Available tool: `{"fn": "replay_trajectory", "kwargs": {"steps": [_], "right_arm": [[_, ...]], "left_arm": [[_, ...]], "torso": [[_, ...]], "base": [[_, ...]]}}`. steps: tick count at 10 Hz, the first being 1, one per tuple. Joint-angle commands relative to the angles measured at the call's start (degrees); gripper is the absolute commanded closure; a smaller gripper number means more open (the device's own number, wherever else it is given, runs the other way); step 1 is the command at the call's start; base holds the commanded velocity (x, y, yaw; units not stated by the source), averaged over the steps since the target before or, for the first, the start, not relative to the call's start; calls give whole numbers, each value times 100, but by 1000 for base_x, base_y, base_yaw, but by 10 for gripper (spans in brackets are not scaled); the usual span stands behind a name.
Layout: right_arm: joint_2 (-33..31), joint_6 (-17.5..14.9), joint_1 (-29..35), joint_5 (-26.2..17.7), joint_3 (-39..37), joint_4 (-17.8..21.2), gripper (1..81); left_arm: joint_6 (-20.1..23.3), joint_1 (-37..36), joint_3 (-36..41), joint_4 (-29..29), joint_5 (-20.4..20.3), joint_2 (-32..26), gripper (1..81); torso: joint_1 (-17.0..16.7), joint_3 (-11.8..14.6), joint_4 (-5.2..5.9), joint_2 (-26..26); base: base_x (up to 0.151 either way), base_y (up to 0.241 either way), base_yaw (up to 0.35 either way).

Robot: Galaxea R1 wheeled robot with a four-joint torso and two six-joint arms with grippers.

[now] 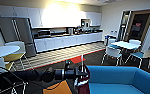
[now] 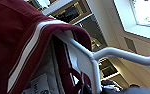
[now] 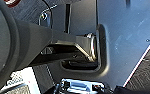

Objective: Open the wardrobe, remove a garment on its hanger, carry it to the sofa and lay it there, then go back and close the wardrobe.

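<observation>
My left gripper (image 1: 81,73) is clamped on the hanger (image 2: 96,62), as far as I can judge: in the head view the thin white hook stands straight up out of it, and in my left wrist view the white bar runs right down to where my fingers would be, though the fingers themselves are too dim to make out. The garment (image 1: 82,82) hangs from that hanger, maroon cloth with a white stripe draped over the bar, and it sits just beside the near end of the sofa (image 1: 121,80), at its arm. The sofa's blue seat lies just beyond the garment, bare where I can see it.

I judge the step in hand to be the carry to the sofa, close to its end. Laying the jacket down would call for bringing the hanger over the seat and lowering it so the cloth spreads flat rather than bunching on the arm.

Of my right gripper I cannot tell whether it is open or closed; the right wrist view gives dark robot parts and a strip of floor. The garment's lower part is cut off in the head view, and an orange shape (image 1: 58,88) beside it, away from the sofa, I cannot identify.
</observation>
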Motion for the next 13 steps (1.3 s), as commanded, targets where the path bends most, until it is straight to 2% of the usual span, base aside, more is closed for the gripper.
{"fn": "replay_trajectory", "kwargs": {"steps": [1, 13], "right_arm": [[-40, -5, 153, -317, 61, -49, 10], [153, -13, 206, -352, -255, -57, 10]], "left_arm": [[31, -1003, 182, 137, -441, 5, 811], [49, -960, 182, 137, -389, -30, 811]], "torso": [[3, 0, 0, 0], [3, 0, 0, 0]], "base": [[0, 0, -256], [0, 0, -256]]}}
